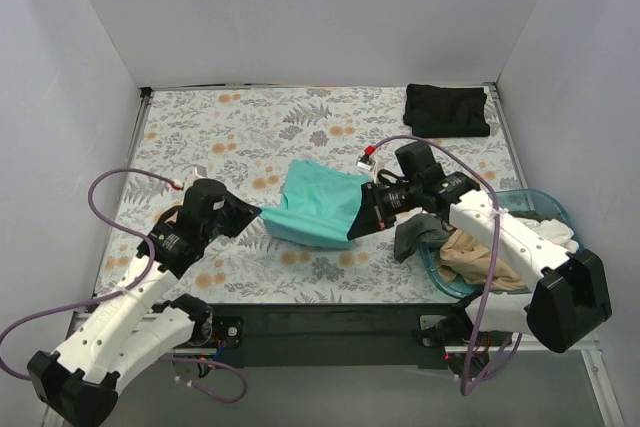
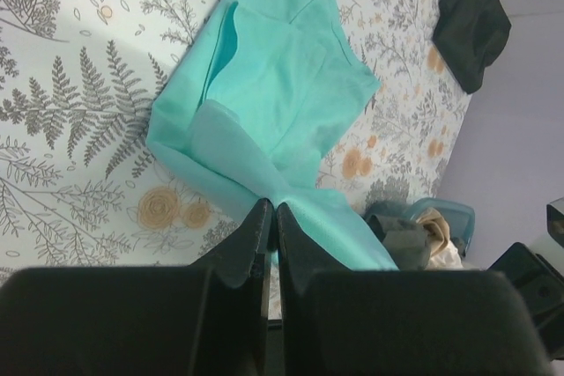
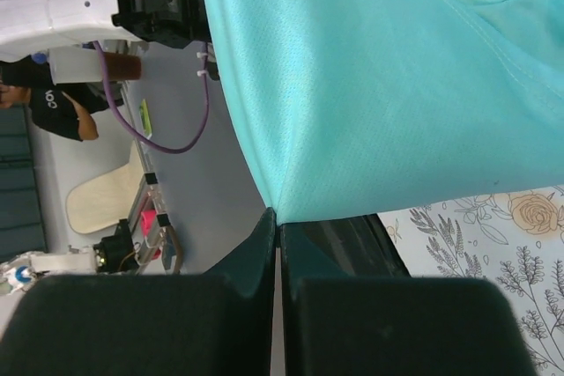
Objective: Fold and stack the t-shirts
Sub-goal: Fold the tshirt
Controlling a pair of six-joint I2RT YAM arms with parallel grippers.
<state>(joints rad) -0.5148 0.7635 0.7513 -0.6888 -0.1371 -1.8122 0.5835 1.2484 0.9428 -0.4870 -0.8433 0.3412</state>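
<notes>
I see pale grey wall panels (image 1: pixel 330 7) closing the left, top and right of the frame around a floral tablecloth (image 1: pixel 230 137) at centre.

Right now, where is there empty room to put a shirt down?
Bare: the floral tablecloth at far left, between the left wall and the bright teal t-shirt, and the far strip left of the folded black t-shirt. Crowded: the middle, under the teal t-shirt, and near right by the full blue plastic basket.
</notes>
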